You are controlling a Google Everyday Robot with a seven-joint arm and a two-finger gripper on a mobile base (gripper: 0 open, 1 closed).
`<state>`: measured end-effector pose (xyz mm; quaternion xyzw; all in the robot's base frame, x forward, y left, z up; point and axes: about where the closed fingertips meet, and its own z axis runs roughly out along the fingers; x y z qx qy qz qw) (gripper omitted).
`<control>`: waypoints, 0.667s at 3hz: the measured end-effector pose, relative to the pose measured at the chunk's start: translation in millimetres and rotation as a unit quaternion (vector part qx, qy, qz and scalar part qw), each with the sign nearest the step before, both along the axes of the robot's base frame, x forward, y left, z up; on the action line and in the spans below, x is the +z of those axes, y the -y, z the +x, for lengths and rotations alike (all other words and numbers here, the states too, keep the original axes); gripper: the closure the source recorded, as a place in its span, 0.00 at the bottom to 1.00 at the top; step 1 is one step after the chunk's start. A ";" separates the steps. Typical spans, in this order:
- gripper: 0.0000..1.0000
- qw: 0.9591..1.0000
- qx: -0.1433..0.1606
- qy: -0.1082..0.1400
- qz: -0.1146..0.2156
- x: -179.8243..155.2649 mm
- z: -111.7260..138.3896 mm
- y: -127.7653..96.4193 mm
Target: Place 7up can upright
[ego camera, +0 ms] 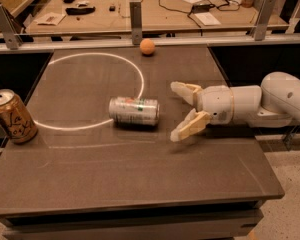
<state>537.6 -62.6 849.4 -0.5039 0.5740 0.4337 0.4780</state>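
On the dark table (140, 184), in the single camera view, we find the 7up can (134, 111) lying on its side, its long axis running left to right. It rests near the middle of the surface, across the near-right arc of the white ring (90, 56) marked on the tabletop. We cannot tell which end carries the silver top. The gripper (174, 111) hangs just right of the can and level with it, apart from it and pointing at it. Its two fingers (182, 90) are spread wide, one toward the far side and one toward the near side, and they hold nothing. We cannot tell whether the nearer fingertip touches the table. The white arm (285, 96) reaches in over the right edge of the table, so the wrist sits close to that edge. A broad band of bare tabletop runs from the can to the near edge, and more bare surface lies inside the ring. A gold-orange can (12, 116) stands at the left edge, well apart from the 7up can. An orange ball (147, 46) lies at the far edge, just in front of the metal rail (190, 41) that bounds the table there. A cluttered workbench (155, 14) stands beyond the rail.
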 end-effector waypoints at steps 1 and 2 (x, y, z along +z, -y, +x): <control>0.00 0.999 -0.033 0.010 -0.006 22.2 8.1 23.6; 0.00 0.999 -0.033 0.011 -0.007 23.1 8.3 23.8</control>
